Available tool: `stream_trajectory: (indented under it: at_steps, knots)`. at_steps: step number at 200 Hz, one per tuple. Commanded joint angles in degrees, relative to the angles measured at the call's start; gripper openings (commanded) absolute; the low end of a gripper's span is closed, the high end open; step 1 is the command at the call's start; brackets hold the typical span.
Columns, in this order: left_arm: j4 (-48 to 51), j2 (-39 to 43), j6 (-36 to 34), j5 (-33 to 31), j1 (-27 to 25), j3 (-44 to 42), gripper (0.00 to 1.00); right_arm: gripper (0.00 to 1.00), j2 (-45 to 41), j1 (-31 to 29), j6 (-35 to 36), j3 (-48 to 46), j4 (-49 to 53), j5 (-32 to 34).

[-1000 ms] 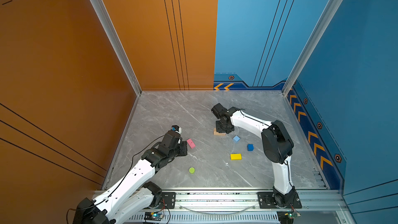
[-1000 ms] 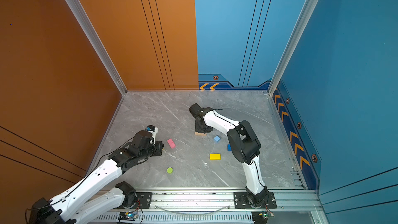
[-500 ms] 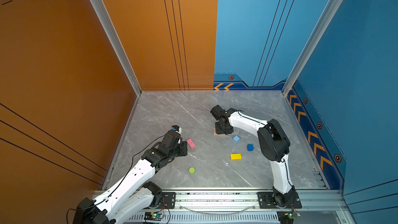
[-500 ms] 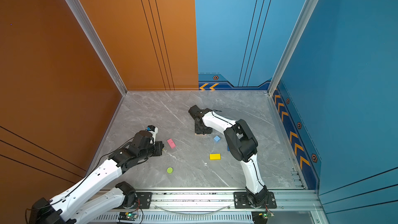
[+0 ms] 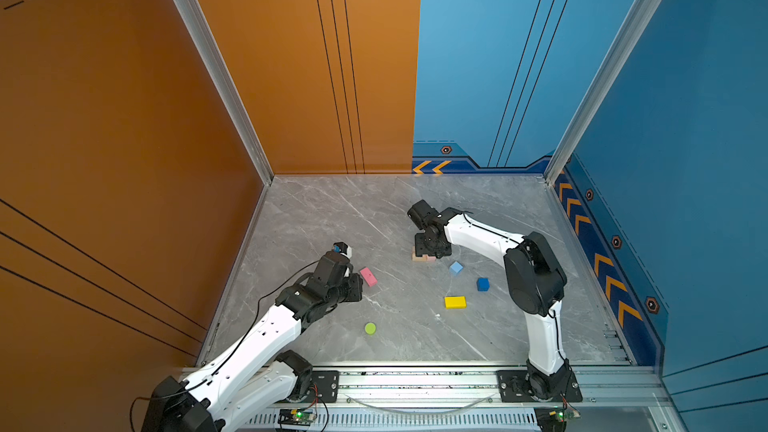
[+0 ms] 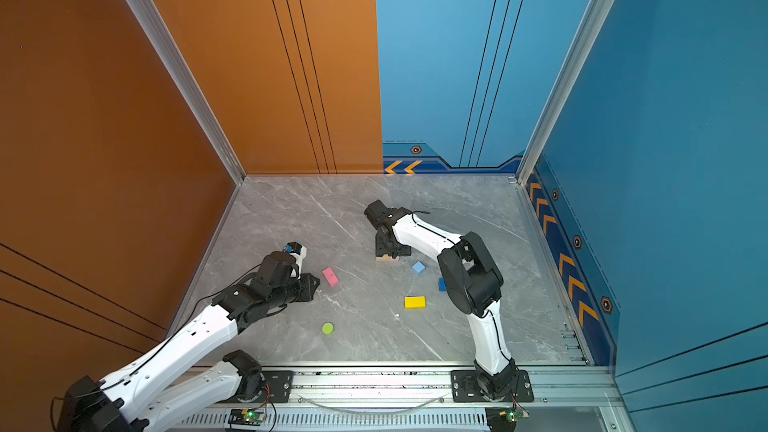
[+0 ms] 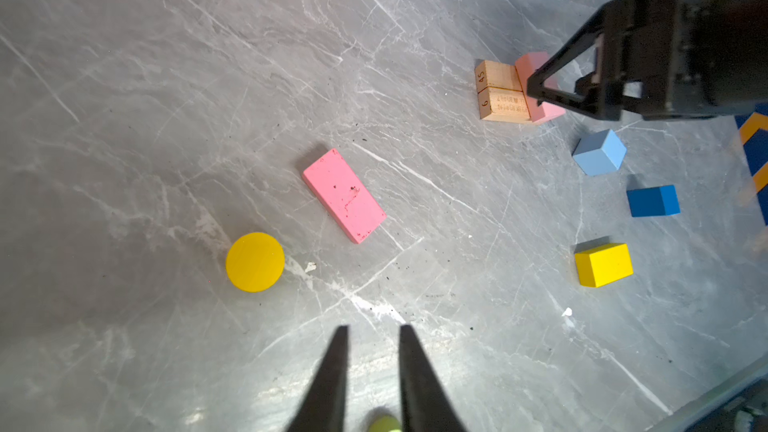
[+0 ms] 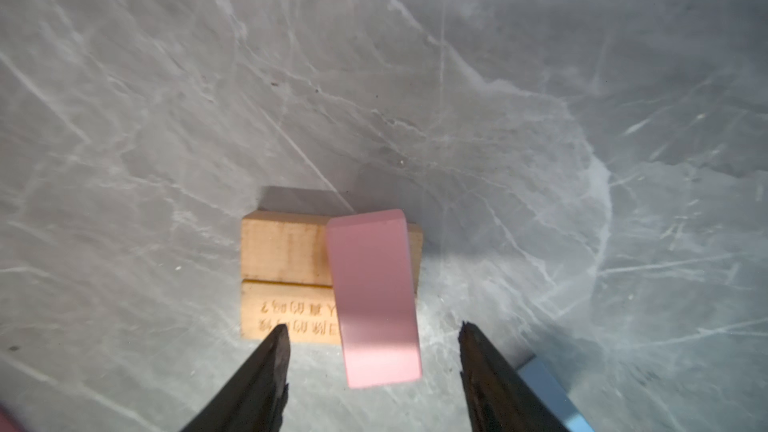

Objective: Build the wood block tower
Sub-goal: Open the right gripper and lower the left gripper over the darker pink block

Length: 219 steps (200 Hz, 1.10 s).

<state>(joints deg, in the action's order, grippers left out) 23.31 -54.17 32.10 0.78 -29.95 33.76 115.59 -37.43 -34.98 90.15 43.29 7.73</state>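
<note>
Bare stamped wood planks (image 8: 286, 251), matt pink-painted bar (image 8: 374, 297), glossy grey marbled tabletop (image 7: 166, 76), matt black fingers (image 8: 262, 376)

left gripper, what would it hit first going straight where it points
Likely the pink bar lying flat just ahead of the left gripper; depth is unclear, so it might touch the table first.

A grey marbled tabletop (image 5: 332, 218) lies between an orange wall (image 5: 291, 56) and a blue wall (image 5: 478, 56).

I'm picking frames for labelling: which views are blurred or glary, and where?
Right wrist view: soft, print on the tan planks smeared. Left wrist view: loose pink bar crisp, edges blurred, glare on the table by the left gripper. Both top views: sharp, evenly lit.
</note>
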Motion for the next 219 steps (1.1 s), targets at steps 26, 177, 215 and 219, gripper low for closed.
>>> stream_trajectory:
  at_steps: [26, 177, 215, 219]
  knots:
    - [-0.48, -5.72, 0.34, 1.43, -0.77, 2.51, 0.6, 0.69, -11.18, 0.37, -0.45, -6.75, -6.14, -0.01]
    - [6.47, -27.94, 11.34, -7.63, -5.25, 17.25, 0.7, 0.67, -23.33, 5.75, -0.31, -25.55, -19.87, -4.82]
    - [6.56, -32.25, 12.29, -7.06, -5.13, 19.88, 0.7, 0.67, -23.82, 7.22, -0.36, -27.72, -21.87, -6.3]
    - [6.62, -32.63, 12.37, -6.94, -5.11, 20.15, 0.7, 0.67, -23.9, 7.41, -0.42, -27.88, -21.98, -6.41]
